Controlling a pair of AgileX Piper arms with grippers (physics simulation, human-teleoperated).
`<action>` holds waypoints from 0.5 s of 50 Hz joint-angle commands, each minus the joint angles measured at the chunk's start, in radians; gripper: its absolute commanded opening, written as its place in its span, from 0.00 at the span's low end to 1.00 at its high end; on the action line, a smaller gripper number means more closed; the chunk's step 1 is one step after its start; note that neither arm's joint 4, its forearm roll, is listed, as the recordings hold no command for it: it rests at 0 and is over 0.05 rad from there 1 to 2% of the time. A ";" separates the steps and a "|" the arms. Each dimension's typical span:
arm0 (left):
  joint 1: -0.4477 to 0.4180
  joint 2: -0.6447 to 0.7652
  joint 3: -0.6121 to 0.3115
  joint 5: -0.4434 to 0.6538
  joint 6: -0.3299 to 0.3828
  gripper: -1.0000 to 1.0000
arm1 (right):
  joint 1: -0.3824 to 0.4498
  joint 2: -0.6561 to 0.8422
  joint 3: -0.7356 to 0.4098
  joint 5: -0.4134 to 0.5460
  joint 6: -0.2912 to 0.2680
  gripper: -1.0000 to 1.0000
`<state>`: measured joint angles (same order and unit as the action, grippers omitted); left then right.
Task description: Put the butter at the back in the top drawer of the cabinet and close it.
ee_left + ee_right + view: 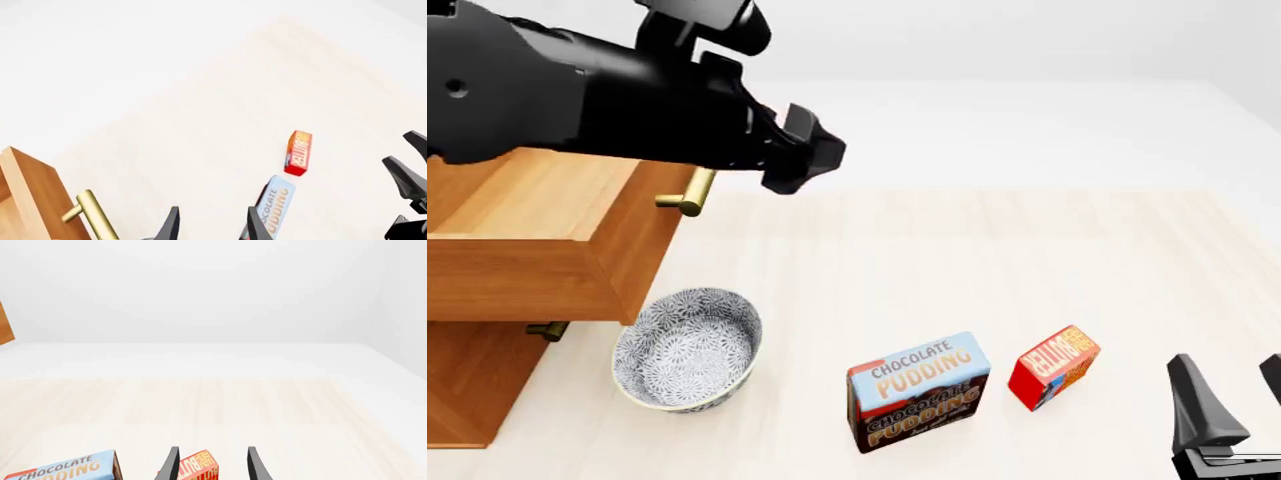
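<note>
The butter [1054,366], a small red and orange box, stands on the table right of the pudding box; it also shows in the left wrist view [298,152]. In the right wrist view the butter [197,469] lies just beyond and between the fingertips of my open right gripper [213,465]. From the front, the right gripper [1234,405] is right of the butter and apart from it. The cabinet [467,385] stands at the left with its top drawer [547,230] pulled out. My left gripper [213,227] hangs open and empty beside the drawer's brass handle [93,215].
A patterned bowl [687,348] sits in front of the cabinet, under the drawer's corner. The blue and brown chocolate pudding box [917,392] stands between bowl and butter. The left arm [587,95] stretches over the open drawer. A lower drawer handle [547,330] pokes out below.
</note>
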<state>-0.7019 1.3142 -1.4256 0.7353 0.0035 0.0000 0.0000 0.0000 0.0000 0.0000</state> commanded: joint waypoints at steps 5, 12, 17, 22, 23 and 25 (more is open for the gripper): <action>-0.059 0.112 -0.010 -0.051 0.026 1.00 | 0.000 0.000 0.000 0.000 0.000 1.00; -0.083 0.172 -0.022 -0.074 0.032 1.00 | 0.000 0.000 0.000 0.000 0.000 1.00; -0.093 0.214 -0.027 -0.091 0.036 1.00 | 0.000 0.000 0.000 0.000 0.000 1.00; -0.109 0.257 -0.039 -0.105 0.041 1.00 | 0.000 0.000 0.000 0.000 0.000 1.00; -0.114 0.269 -0.042 -0.108 0.043 1.00 | 0.000 0.000 0.000 0.000 0.000 1.00; -0.125 0.292 -0.049 -0.111 0.040 1.00 | 0.000 0.000 0.000 0.000 0.000 1.00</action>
<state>-0.7914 1.5178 -1.4546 0.6509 0.0378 0.0000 0.0000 0.0000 0.0000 0.0000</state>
